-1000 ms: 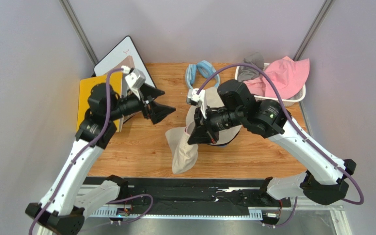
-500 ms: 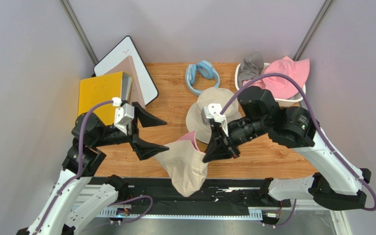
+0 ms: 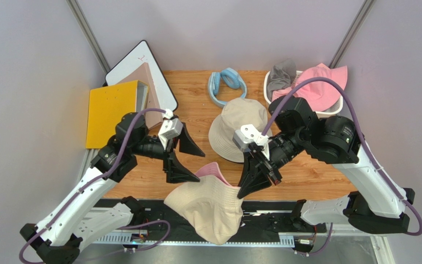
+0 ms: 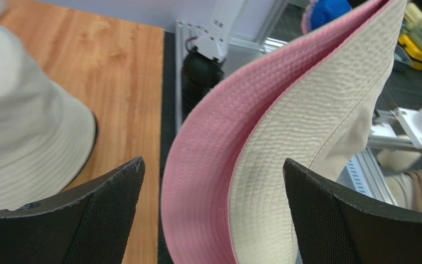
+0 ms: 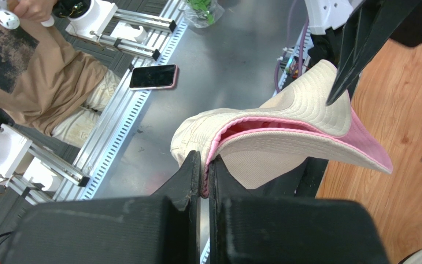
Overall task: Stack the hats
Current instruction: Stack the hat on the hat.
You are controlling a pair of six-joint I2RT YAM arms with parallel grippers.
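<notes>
A beige hat with pink lining [image 3: 210,204] hangs over the table's near edge, my right gripper [image 3: 244,190] shut on its brim. In the right wrist view the brim edge is pinched at the right gripper [image 5: 204,165], and the hat [image 5: 301,110] billows beyond. My left gripper [image 3: 201,166] is open, its fingers either side of the opposite brim. The left wrist view shows that brim [image 4: 307,137] between the wide left gripper [image 4: 213,162], untouched. A second beige hat [image 3: 238,129] lies crown up mid-table. Pink [image 3: 320,85] and grey [image 3: 282,74] hats sit at the back right.
A white basket [image 3: 330,113] at the back right holds the pink and grey hats. A light blue padded ring [image 3: 227,82] lies at the back centre. A yellow folder [image 3: 108,110] and a whiteboard [image 3: 141,60] lean at the back left. Purple walls enclose the table.
My right gripper has carried the pink-lined hat from mid-table toward the near edge, uncovering the beige hat. My left arm has swung in, and its open fingers now straddle the brim.
</notes>
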